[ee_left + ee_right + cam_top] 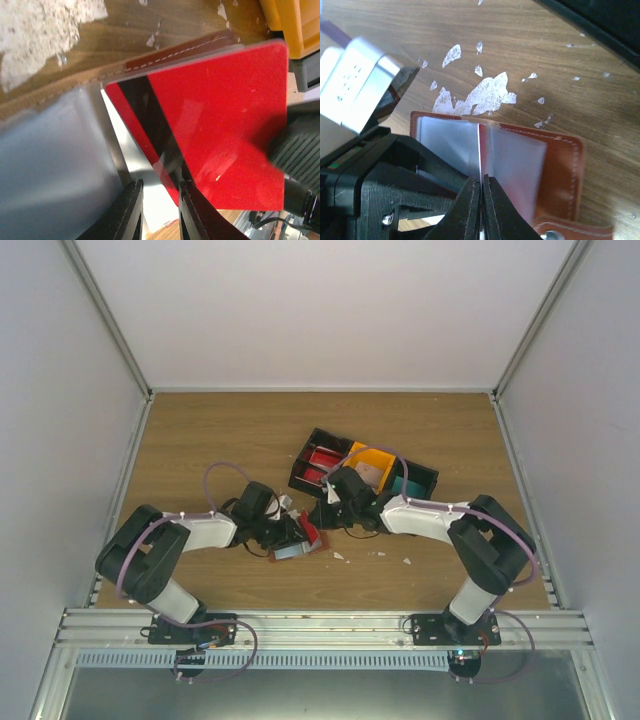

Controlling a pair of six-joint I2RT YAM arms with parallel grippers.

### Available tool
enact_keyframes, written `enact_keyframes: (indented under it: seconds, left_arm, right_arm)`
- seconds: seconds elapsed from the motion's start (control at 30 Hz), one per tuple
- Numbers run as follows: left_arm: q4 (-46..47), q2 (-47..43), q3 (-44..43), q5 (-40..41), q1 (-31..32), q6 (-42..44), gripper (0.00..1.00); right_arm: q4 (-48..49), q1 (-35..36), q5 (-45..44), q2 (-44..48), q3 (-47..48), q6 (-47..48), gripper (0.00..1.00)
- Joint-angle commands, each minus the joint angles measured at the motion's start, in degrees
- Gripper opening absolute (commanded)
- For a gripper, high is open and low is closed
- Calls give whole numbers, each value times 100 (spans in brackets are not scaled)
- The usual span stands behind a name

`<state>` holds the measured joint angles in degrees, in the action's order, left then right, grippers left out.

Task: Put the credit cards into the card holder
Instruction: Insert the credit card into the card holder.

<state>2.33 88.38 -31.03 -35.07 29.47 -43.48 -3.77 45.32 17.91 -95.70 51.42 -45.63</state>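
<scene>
The card holder [293, 551] lies open on the table, its brown leather [562, 165] framing pale plastic pockets [447, 142]. A red credit card [220, 115] with a black stripe stands on edge [480, 147] between those pockets. My right gripper [481, 181] is shut on the card's near edge and shows as a dark shape [295, 150] at its corner. My left gripper [159, 187] comes in from the other side with its jaws slightly apart. They straddle a pale pocket leaf beside the card's lower corner. The two grippers meet over the holder [305, 530].
A black tray [305, 455] with red, orange and teal compartments stands just behind the grippers, its orange wall [290, 25] close to the card. Small white scraps [480, 97] are stuck to the wood around the holder. Grey walls enclose the table.
</scene>
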Motion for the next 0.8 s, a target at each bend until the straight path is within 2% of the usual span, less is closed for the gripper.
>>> enact_keyframes:
  seconds: [0.0,0.07,0.23,0.27,0.33,0.4,0.6,0.77]
  left_arm:
    - [-173,235,-297,216,-22,100,23]
    - [-337,244,-323,312,-25,151,22]
    - [-484,244,-342,411,-23,230,22]
    - [-483,261,-343,406,-26,243,22]
    - [-486,275,-349,390,-26,249,21]
    - [-483,220,-351,368,-26,262,21]
    - [-719,-438,-304,512,-20,356,26]
    - [-1564,-1040,-349,1033,-98,816,32]
  right_arm:
    - [-44,-6,275,-166,6,338,8]
    - [-155,-7,294,-223,37,433,11]
    - [-383,-5,188,-328,90,612,12]
    - [-408,-3,148,-341,97,630,11]
    - [-428,-14,77,-333,96,634,3]
    - [-395,-14,16,-310,91,610,1]
    - [-36,-14,84,-328,-71,422,0]
    - [356,-65,374,-292,-232,168,1]
